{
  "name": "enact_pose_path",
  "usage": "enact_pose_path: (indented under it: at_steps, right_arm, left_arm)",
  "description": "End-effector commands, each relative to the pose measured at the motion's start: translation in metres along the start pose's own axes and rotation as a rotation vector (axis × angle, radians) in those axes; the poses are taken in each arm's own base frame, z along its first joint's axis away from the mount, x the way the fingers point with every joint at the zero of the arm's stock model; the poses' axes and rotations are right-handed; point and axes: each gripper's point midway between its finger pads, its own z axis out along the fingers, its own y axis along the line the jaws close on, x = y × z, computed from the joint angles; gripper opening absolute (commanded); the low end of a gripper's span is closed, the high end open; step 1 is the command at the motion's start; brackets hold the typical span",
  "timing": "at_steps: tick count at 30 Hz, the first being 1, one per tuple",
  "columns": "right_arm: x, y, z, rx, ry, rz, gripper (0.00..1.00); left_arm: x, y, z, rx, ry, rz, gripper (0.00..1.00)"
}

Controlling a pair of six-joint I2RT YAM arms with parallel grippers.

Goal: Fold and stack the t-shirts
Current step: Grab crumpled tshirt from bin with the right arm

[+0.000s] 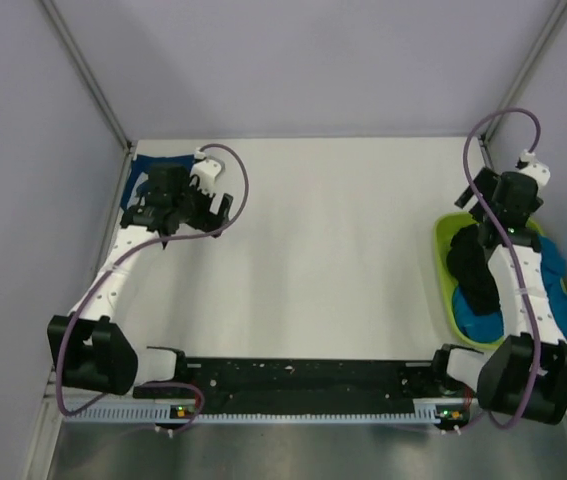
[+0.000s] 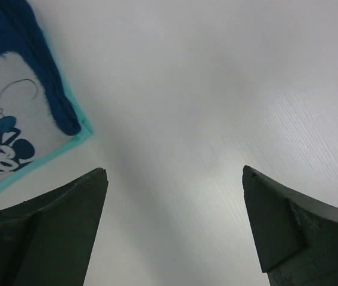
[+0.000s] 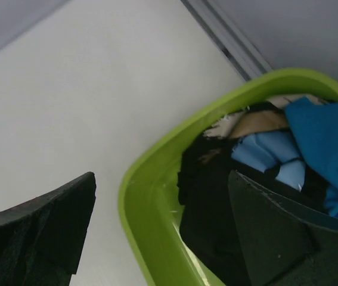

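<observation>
- Overhead, the left hand [image 2: 174,173] hangs spread and empty, its two fingers wide apart above bare desk [image 1: 343,250].
- Just beside it, at the far left corner of the desk, lies a navy shirt [image 2: 14,119] with a white cartoon panel and a pale turquoise edge. It appears flat and squared off, clear of the fingers.
- Across the desk, the right hand [image 3: 161,176] is also spread and holds nothing. One finger is over the desk and the other is over the heap of clothes.
- Under it sits a lime-green tub [image 3: 151,161] at the right edge of the desk, holding a crumpled black shirt [image 3: 204,196] with tan and light-blue print showing.
- Bright blue shirts [image 3: 329,137] are bunched beside the black one and spill over the tub's far side.
- By the look of it, one shirt is folded and set down as the start of the stack, and fetching the next is the step in hand.
- That next move calls for the right hand to drop into the tub and pinch one shirt only, most likely the black one on top. It would then lift it clear of the rim and carry it to open desk for spreading.
</observation>
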Motion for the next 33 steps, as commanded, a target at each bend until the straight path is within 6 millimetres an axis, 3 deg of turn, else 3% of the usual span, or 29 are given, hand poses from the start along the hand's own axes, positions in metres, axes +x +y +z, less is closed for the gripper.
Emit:
enact_pose_path:
  at_steps: [1,5,7,9,10,13,14,16,20,23,26,28,31,33]
  right_arm:
    - [0.060,-0.044,0.023,0.210,0.192,0.008,0.89]
    - [0.102,-0.057,0.050,0.275,0.320,-0.011,0.90]
    - [0.133,-0.067,0.064,0.312,0.415,-0.013,0.91]
    - [0.157,-0.078,0.073,0.345,0.483,-0.013,0.84]
    - [0.163,-0.082,0.076,0.350,0.505,-0.003,0.75]
    - [0.166,-0.084,0.079,0.341,0.516,0.004,0.10]
    - [0.158,-0.082,0.077,0.330,0.495,0.006,0.00]
    - [0.133,-0.079,0.069,0.321,0.412,-0.002,0.00]
    - [0.055,-0.081,0.032,0.352,0.178,-0.040,0.00]
    - [-0.017,-0.077,-0.014,0.360,-0.042,-0.055,0.00]
    - [-0.090,-0.068,-0.073,0.329,-0.274,-0.041,0.00]
    - [-0.126,-0.060,-0.106,0.293,-0.384,-0.042,0.00]
    - [-0.167,-0.039,-0.145,0.208,-0.488,-0.075,0.00]
    - [-0.186,0.002,-0.161,0.009,-0.523,-0.138,0.00]
  left_arm:
    - [0.034,-0.027,0.005,0.136,0.173,-0.050,0.98]
    - [0.051,-0.031,0.010,0.147,0.221,-0.064,0.98]
    - [0.056,-0.030,0.007,0.136,0.227,-0.052,0.98]
    - [0.058,-0.026,0.004,0.106,0.219,-0.030,0.98]
    - [0.058,-0.025,0.002,0.096,0.210,-0.020,0.98]
    - [0.053,-0.026,-0.004,0.093,0.187,-0.007,0.98]
    - [0.052,-0.026,-0.005,0.100,0.186,-0.006,0.98]
    - [0.051,-0.028,-0.006,0.113,0.192,-0.010,0.98]
    - [0.049,-0.029,-0.006,0.122,0.196,-0.018,0.98]
    - [0.045,-0.030,-0.008,0.127,0.193,-0.026,0.98]
    - [0.042,-0.032,-0.010,0.136,0.182,-0.023,0.98]
    - [0.043,-0.032,-0.010,0.134,0.182,-0.023,0.98]
    - [0.041,-0.028,-0.011,0.117,0.176,-0.021,0.98]
    - [0.038,-0.021,-0.012,0.074,0.171,-0.027,0.98]
